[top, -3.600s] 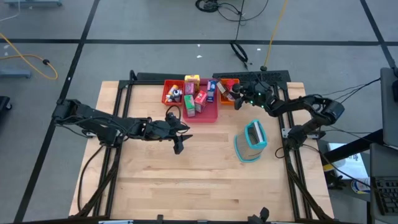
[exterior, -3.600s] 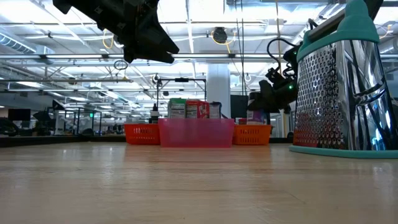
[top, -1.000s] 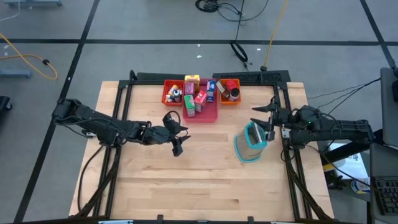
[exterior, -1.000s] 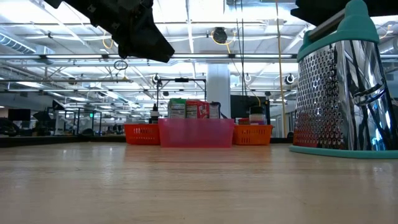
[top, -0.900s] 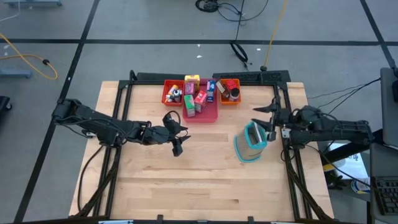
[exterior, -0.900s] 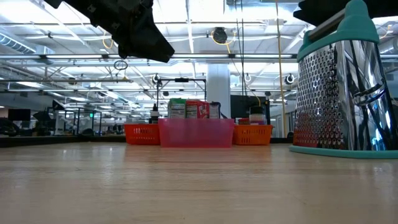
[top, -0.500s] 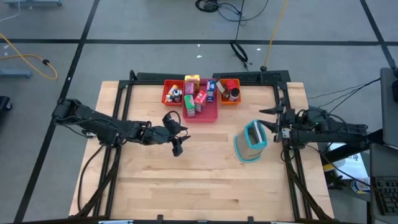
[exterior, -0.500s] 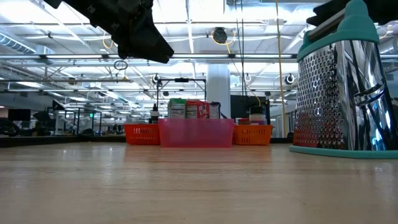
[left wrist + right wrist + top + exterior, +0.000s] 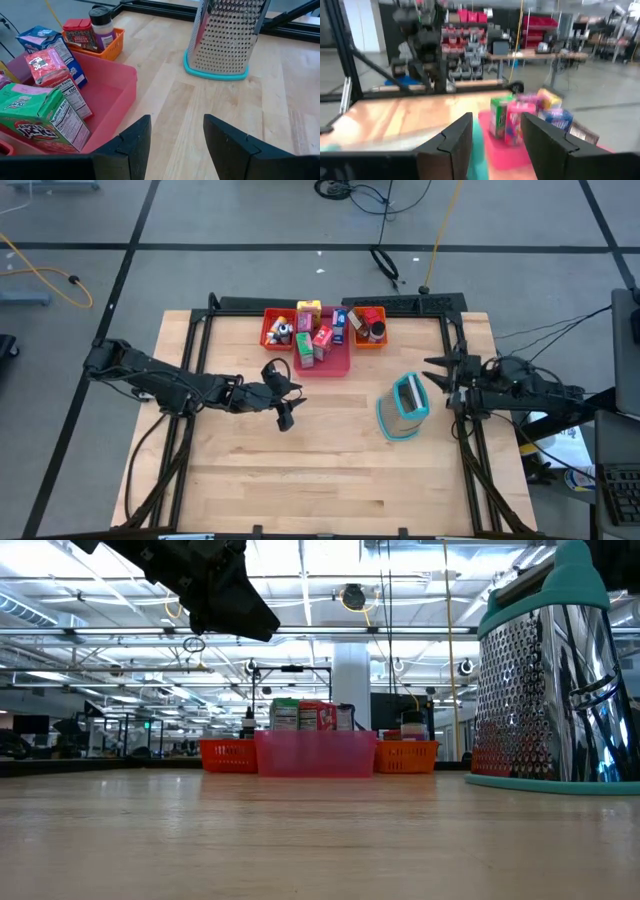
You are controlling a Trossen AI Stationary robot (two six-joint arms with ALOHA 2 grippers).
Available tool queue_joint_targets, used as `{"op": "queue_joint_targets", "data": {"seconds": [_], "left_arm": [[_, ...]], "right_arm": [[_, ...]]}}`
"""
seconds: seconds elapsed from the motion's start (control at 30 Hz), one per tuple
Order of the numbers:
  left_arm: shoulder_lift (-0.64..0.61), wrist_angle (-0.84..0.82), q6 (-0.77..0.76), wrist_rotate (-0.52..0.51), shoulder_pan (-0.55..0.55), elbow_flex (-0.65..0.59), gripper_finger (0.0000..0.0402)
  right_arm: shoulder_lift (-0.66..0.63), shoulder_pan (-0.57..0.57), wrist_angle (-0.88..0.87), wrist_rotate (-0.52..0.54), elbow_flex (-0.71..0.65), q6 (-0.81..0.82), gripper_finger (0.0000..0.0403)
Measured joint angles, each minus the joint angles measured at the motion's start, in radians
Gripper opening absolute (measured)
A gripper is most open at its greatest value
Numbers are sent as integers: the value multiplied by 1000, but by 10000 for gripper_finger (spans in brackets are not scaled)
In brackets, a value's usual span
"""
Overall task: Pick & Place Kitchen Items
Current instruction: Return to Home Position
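Your right gripper [image 9: 434,373], wide and empty, sits just beside the teal-rimmed metal box grater [image 9: 404,406]; a low swing home could tip it. Left gripper [image 9: 290,404] hovers wide, empty.

On my feed, both arms are matte black and slender: the left arm [image 9: 165,383] and the right arm [image 9: 530,388] each trail thin black cables [image 9: 272,364]. The left gripper [image 9: 176,124] has two blocky, angular black fingers [image 9: 131,147]; the right gripper [image 9: 496,121] looks the same.
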Motion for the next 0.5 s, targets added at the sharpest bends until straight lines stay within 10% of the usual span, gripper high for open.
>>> {"op": "queue_joint_targets", "data": {"seconds": [0.5], "left_arm": [[0,-3,1,0,0,0,184]], "right_arm": [[-1,0,119,3,-110,6,146]]}}
